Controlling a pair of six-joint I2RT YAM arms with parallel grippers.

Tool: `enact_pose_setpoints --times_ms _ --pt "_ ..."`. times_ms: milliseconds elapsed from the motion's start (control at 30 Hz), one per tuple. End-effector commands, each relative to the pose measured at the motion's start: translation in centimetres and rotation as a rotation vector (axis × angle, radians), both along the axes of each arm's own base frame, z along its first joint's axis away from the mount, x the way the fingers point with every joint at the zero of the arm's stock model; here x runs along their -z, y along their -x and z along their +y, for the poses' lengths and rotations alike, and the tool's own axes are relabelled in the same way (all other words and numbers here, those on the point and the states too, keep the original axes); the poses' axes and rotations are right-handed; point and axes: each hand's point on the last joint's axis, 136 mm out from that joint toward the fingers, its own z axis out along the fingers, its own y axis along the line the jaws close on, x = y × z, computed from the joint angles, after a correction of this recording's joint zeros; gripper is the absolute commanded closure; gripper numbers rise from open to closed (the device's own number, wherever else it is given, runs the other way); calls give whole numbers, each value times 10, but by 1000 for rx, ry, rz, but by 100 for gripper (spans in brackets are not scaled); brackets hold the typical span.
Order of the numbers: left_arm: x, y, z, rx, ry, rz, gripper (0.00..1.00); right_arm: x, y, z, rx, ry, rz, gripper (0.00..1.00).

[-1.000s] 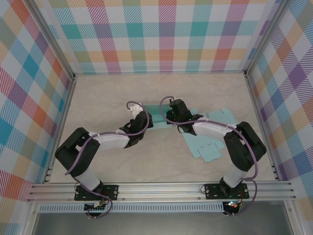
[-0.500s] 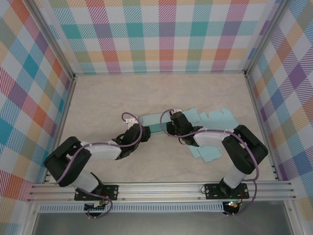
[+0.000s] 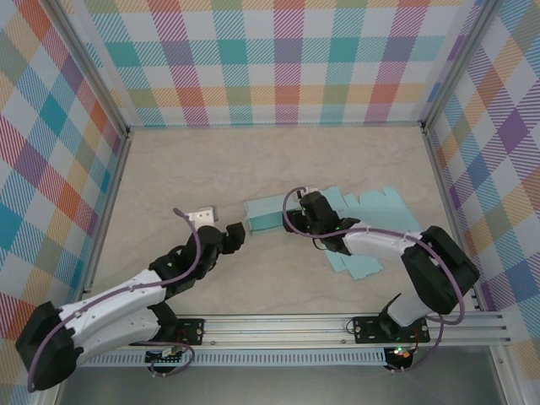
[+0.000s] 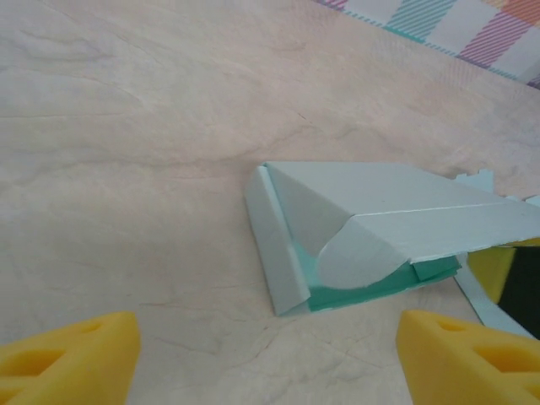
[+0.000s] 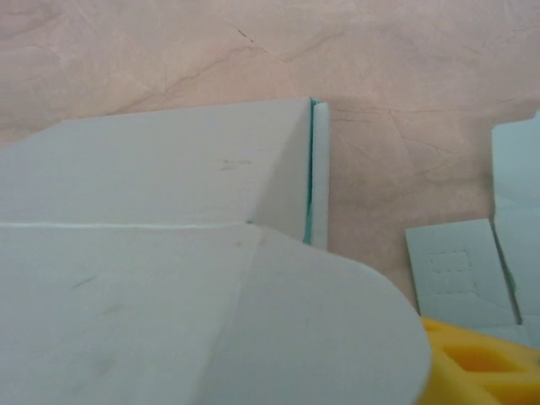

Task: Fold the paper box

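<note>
Pale teal paper box (image 3: 263, 213), partly folded, lies on the beige marble-look table (image 3: 211, 169) about mid-table. Its raised folded end is toward the table's left. Separate unfolded box blanks lie flat toward the table's right side.

Left gripper (image 3: 237, 231) is raised over the table, just left of centre, at the box's folded end. In the left wrist view its yellow fingertips (image 4: 72, 354) are spread wide with bare table between them, nothing held, and the box (image 4: 380, 211) is just ahead.

Right gripper (image 3: 305, 211) is at mid-table, on the box's other end. In the right wrist view one yellow finger (image 5: 485, 367) pokes out under a rounded flap of the box (image 5: 152, 211). The jaws are well open, not gripping.
</note>
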Motion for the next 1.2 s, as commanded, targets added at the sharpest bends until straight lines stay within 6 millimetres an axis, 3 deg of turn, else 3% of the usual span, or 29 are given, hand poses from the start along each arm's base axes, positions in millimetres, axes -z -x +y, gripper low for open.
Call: enact_pose_setpoints --times_ms 0,100,167,233,400,533,667,833,967,1167 --pt "-1 13 25 -58 -47 15 17 -8 18 -6 -17 -14 33 26" --pt "-25 13 33 -82 -24 -35 11 -27 27 -14 -13 -31 18 17" --pt "-43 10 35 -98 -12 -73 1 -45 32 -22 -2 -42 -6 11" --pt "-53 7 36 -99 -53 -78 0 -64 33 -28 11 -40 -34 0" --pt "-81 -15 25 -92 -194 -68 0 -102 21 -37 53 20 -40 0" --pt "-87 -44 14 -102 -310 -31 0 -106 -1 -31 66 72 -1 0" --pt "-72 -76 -5 -77 -316 12 0 -99 -26 -22 74 79 54 0" --pt "-31 -105 -21 -50 -249 118 0 -69 -43 -11 58 87 172 3" --pt "2 -114 -32 -31 -219 190 1 -41 -45 -8 46 76 255 9" --pt "30 -117 -38 -15 -224 258 2 -14 -39 -7 40 63 325 11"
